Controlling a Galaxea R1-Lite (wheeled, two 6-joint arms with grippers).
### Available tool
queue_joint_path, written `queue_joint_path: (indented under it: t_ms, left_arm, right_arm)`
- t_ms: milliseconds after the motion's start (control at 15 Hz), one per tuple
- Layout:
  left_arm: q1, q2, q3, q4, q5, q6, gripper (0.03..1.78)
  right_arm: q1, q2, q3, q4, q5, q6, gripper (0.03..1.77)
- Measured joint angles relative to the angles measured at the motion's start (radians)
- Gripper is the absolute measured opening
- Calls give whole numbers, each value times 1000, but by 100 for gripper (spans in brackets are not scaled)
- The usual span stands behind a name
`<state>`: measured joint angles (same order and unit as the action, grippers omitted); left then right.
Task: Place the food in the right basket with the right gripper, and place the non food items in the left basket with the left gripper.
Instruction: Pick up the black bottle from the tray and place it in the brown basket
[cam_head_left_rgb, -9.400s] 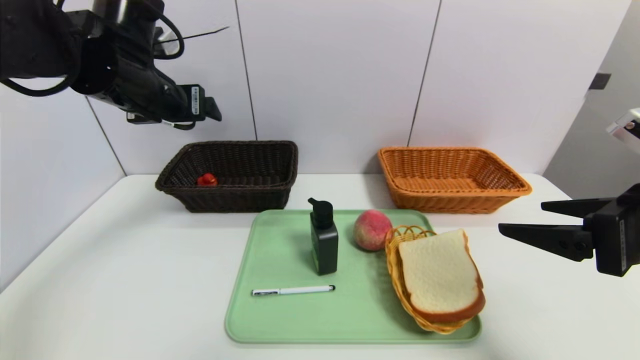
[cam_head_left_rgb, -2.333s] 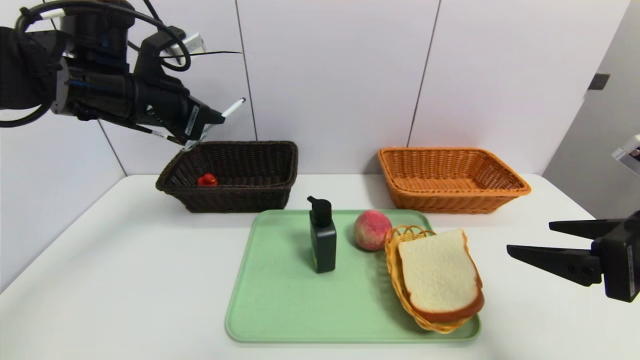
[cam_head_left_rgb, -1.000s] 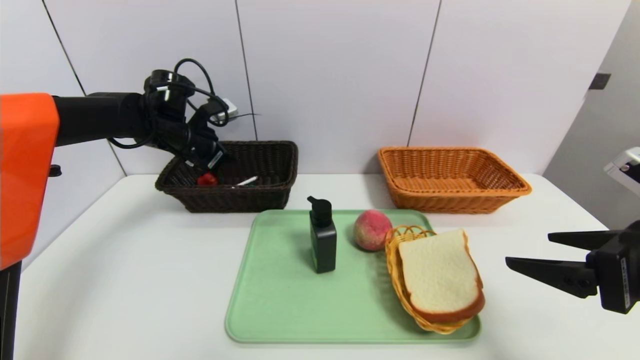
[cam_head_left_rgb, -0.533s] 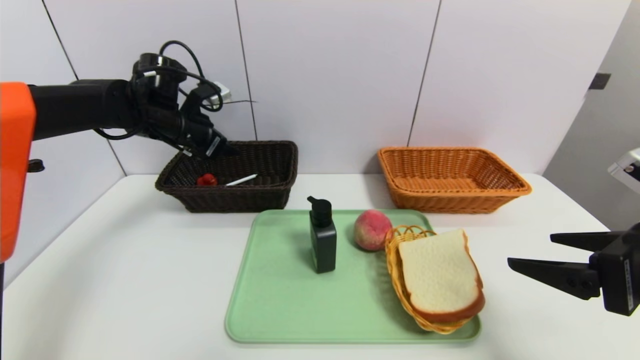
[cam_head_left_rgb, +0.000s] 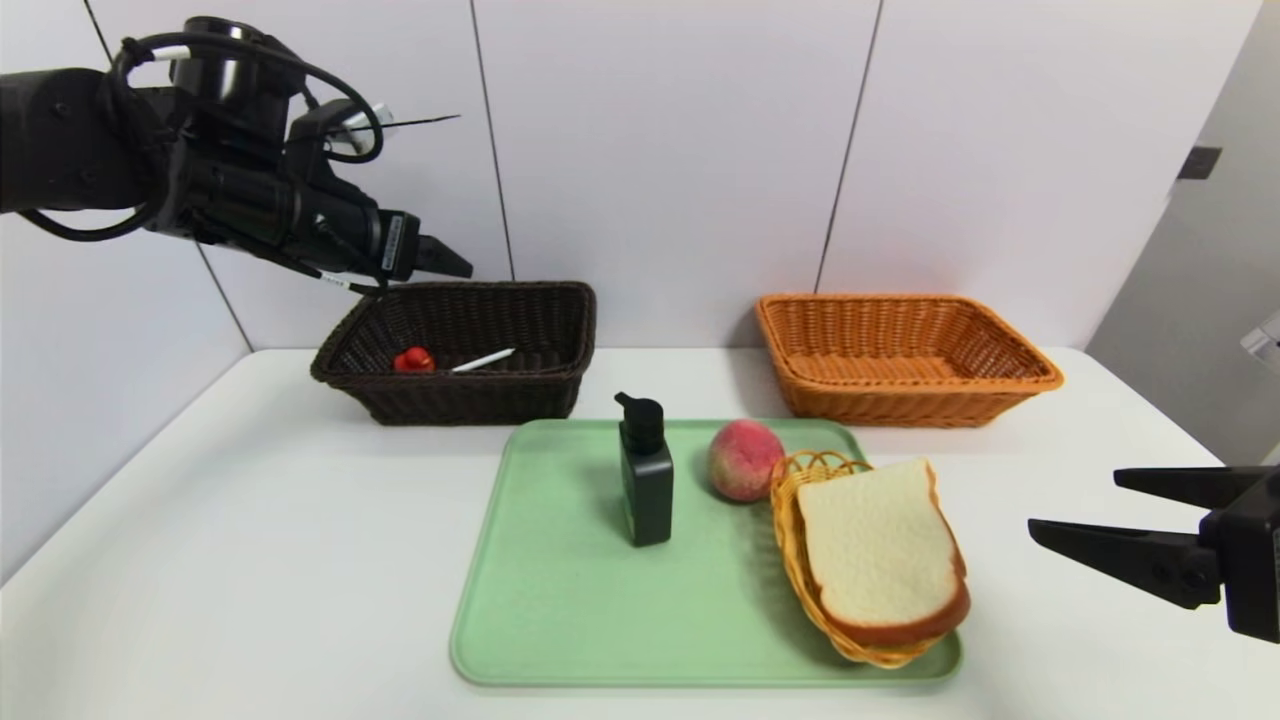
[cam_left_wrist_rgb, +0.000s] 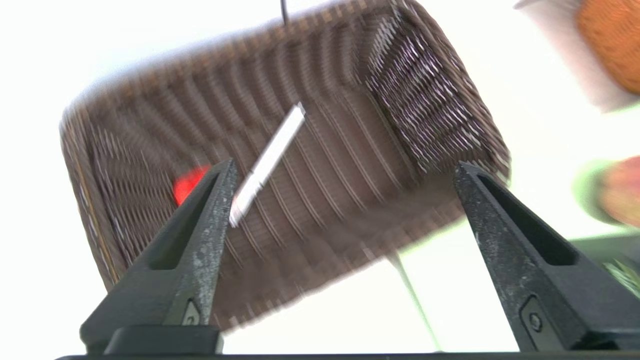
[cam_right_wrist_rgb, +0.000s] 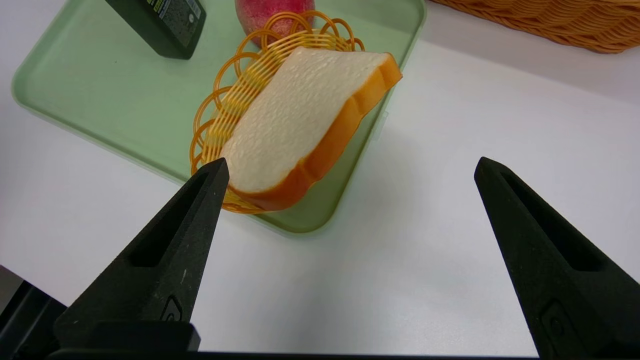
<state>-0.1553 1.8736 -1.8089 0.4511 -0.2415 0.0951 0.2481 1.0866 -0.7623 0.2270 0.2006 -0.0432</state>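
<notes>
The dark brown left basket (cam_head_left_rgb: 470, 400) holds a white pen (cam_head_left_rgb: 483, 360) and a small red thing (cam_head_left_rgb: 413, 359). My left gripper (cam_head_left_rgb: 445, 265) hangs above that basket's back left part, open and empty; its wrist view looks down past the gripper (cam_left_wrist_rgb: 346, 166) at the pen (cam_left_wrist_rgb: 270, 160). The bread slice (cam_head_left_rgb: 880, 550) lies in a yellow wicker dish (cam_head_left_rgb: 800, 480), with the peach (cam_head_left_rgb: 743, 458) beside it. My right gripper (cam_head_left_rgb: 1073, 499) is open over the table, right of the bread (cam_right_wrist_rgb: 300, 120). The orange-tan right basket (cam_head_left_rgb: 900, 400) holds nothing that I can see.
A black pump bottle (cam_head_left_rgb: 646, 485) stands upright on the green tray (cam_head_left_rgb: 580, 600), left of the peach. Both baskets sit against the back wall. The white table runs bare to the left and front of the tray.
My left gripper has opened, let the pen drop into the dark basket and risen above it. The right gripper has drifted slightly down and to the right.
</notes>
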Motion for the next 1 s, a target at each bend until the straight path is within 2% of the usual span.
queue_joint_path:
  t_ms: [333, 667, 800, 867, 933, 1000]
  left_arm:
    - [-97, -202, 289, 2, 94, -81, 162]
    - [-231, -356, 534, -16, 115, -121, 166]
    - [-285, -391, 641, -96, 103, -117, 167]
    - [-307, -401, 695, -173, 81, -112, 167]
    - [-327, -409, 748, -260, 43, -105, 167]
    - [-343, -412, 795, -351, -22, -85, 167]
  right_arm:
    - [-1, -6, -1, 0, 0, 0, 170]
    - [0, -7, 0, 0, 2, -1, 170]
    - [0, -7, 0, 0, 2, -1, 170]
    - [0, -7, 0, 0, 2, 0, 170]
    - [0, -7, 0, 0, 2, -1, 170]
    - [0, -6, 0, 0, 2, -1, 170]
